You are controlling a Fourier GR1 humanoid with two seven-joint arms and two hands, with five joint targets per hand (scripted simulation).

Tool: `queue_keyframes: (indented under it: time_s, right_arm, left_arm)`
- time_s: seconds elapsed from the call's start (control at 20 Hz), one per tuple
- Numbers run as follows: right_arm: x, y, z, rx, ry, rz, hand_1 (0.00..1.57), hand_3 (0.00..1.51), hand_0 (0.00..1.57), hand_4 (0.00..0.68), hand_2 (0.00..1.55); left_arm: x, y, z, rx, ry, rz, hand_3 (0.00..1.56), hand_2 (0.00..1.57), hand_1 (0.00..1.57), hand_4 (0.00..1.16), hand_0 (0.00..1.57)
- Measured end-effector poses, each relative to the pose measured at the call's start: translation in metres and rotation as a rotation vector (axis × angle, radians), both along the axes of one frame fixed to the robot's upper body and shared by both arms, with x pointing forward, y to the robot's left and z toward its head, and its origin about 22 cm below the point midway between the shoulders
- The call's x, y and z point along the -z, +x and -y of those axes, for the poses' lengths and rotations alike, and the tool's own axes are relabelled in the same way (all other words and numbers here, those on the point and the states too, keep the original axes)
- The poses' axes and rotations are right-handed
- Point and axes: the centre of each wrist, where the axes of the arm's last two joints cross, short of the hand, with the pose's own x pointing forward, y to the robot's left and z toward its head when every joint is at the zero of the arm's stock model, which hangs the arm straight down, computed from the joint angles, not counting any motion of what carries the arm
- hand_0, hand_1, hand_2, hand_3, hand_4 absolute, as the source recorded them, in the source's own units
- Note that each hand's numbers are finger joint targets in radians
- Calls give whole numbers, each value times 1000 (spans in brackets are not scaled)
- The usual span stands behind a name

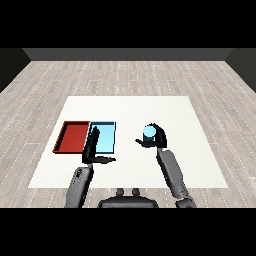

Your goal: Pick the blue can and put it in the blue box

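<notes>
The right hand (154,138) was curled round the blue can (149,132), holding it upright over the white table (190,150), out at about three o'clock from the light blue tray (106,148) and well apart from it. The left hand (93,146) had its fingers straight and relaxed, pointing toward twelve o'clock over the near left edge of that tray, thumb out toward three o'clock. The red tray (70,137) lay touching the blue one at its nine o'clock side.
</notes>
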Motion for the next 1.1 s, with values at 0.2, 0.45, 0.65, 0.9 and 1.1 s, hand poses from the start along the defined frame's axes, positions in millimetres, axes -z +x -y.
queue_keyframes:
  time_s: [0.2,0.45,0.65,0.9,1.1]
  right_arm:
    - [-4,-1,-8,-17,-8,13,1466,1373,1466,565,1466]
    - [-7,-4,-12,-33,-5,26,1450,1383,1450,550,1469]
    - [-16,6,-15,-35,-12,37,1435,1387,1435,568,1469]
    - [-31,3,-32,-68,-4,57,1452,1383,1452,547,1469]
    - [-39,-1,-41,-88,14,62,1443,1368,1443,551,1462]
  left_arm:
    - [-5,6,13,22,-16,-11,0,0,0,0,0]
    - [-8,15,38,62,-46,-23,0,0,0,0,0]
    - [-8,14,49,96,-55,-27,0,0,0,0,0]
    - [-4,18,59,130,-47,-21,0,0,0,0,0]
    - [-2,24,66,137,-36,-38,0,0,0,0,0]
